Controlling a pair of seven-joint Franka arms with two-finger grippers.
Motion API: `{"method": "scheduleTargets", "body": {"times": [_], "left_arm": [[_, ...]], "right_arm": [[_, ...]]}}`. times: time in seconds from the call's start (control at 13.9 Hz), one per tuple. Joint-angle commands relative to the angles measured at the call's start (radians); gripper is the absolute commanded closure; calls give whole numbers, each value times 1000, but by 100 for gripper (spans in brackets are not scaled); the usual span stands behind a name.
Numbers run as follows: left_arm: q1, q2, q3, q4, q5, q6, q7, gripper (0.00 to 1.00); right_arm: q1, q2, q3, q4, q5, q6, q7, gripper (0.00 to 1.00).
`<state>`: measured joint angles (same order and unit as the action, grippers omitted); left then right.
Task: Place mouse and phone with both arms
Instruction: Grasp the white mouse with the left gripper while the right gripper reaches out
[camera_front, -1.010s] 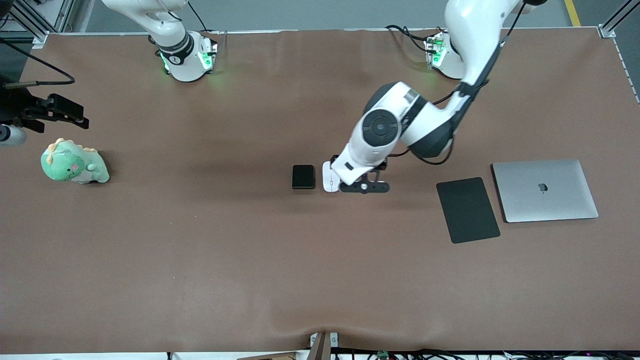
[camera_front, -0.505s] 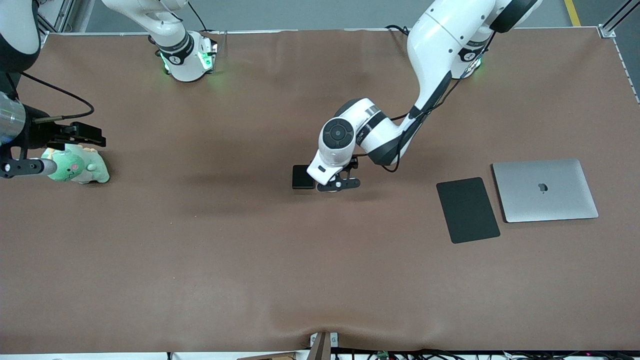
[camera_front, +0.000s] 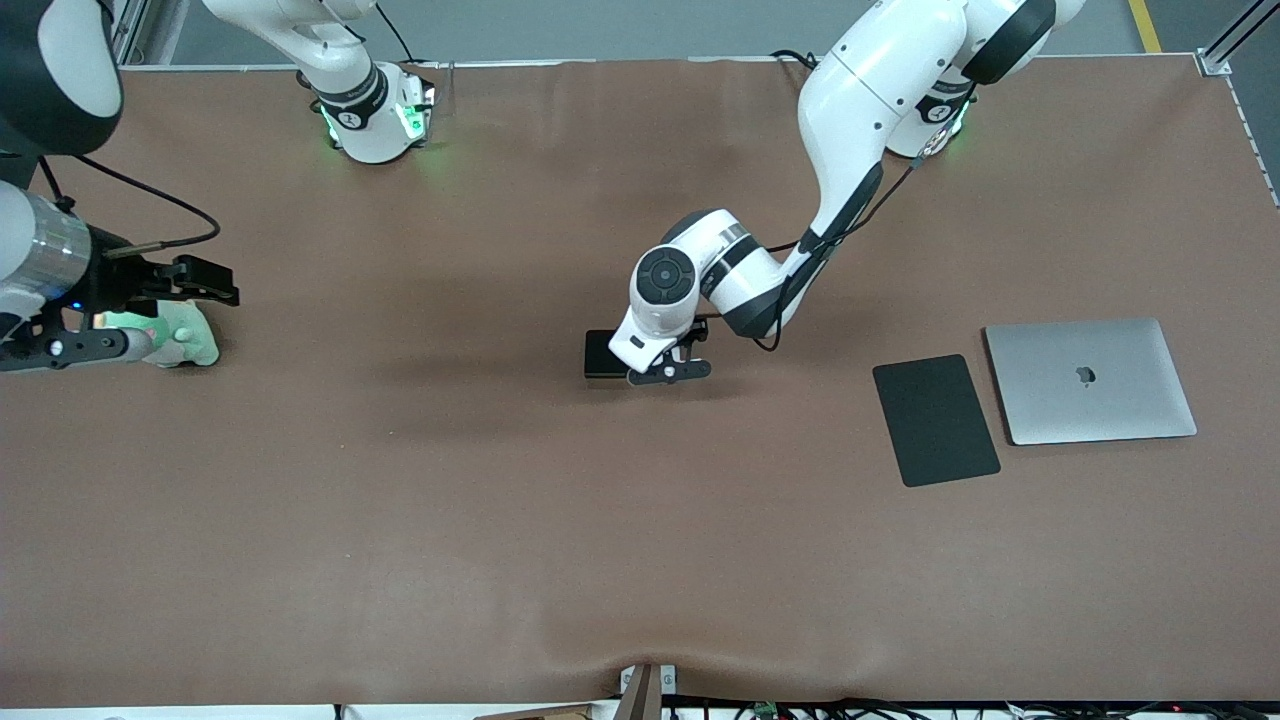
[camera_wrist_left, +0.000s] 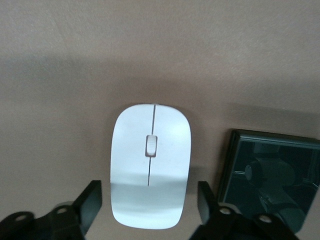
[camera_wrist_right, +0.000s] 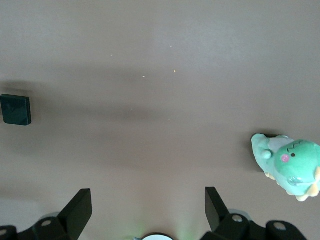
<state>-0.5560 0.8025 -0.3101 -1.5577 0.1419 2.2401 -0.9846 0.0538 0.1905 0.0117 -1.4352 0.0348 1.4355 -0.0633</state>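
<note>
The white mouse (camera_wrist_left: 150, 170) lies flat on the brown table, with the small black phone (camera_wrist_left: 270, 175) close beside it. My left gripper (camera_wrist_left: 149, 200) is down over the mouse, one finger on each side of its rear end. A thin gap shows on both sides, so it is open and touches nothing. In the front view the left arm's wrist hides the mouse, and most of the phone (camera_front: 598, 352) shows. My right gripper (camera_wrist_right: 147, 205) hangs open and holds nothing, over the right arm's end of the table; in its view the phone (camera_wrist_right: 16, 110) lies well away.
A green plush dinosaur (camera_front: 185, 345) sits partly under the right gripper (camera_front: 212, 280). A thin black mouse pad (camera_front: 935, 420) and a shut silver laptop (camera_front: 1090, 380) lie side by side toward the left arm's end.
The left hand has shifted toward the phone and settled over the mouse, and its fingers have drawn closer together. The right arm has swung in over the plush dinosaur.
</note>
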Motion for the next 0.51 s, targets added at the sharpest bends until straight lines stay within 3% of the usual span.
{"method": "scheduleTargets", "body": {"times": [0.0, 0.14, 0.22, 0.43], "left_arm": [[-16, 20, 8, 27, 30, 9, -37, 30], [-7, 14, 8, 27, 31, 9, -29, 55], [4, 6, 8, 25, 31, 6, -28, 63], [66, -64, 8, 15, 31, -69, -34, 65]], "right_arm": [[14, 26, -1, 1, 45, 22, 19, 0], [34, 40, -1, -1, 65, 46, 62, 0], [44, 44, 1, -1, 65, 54, 81, 0], [90, 69, 1, -1, 66, 88, 146, 0]]}}
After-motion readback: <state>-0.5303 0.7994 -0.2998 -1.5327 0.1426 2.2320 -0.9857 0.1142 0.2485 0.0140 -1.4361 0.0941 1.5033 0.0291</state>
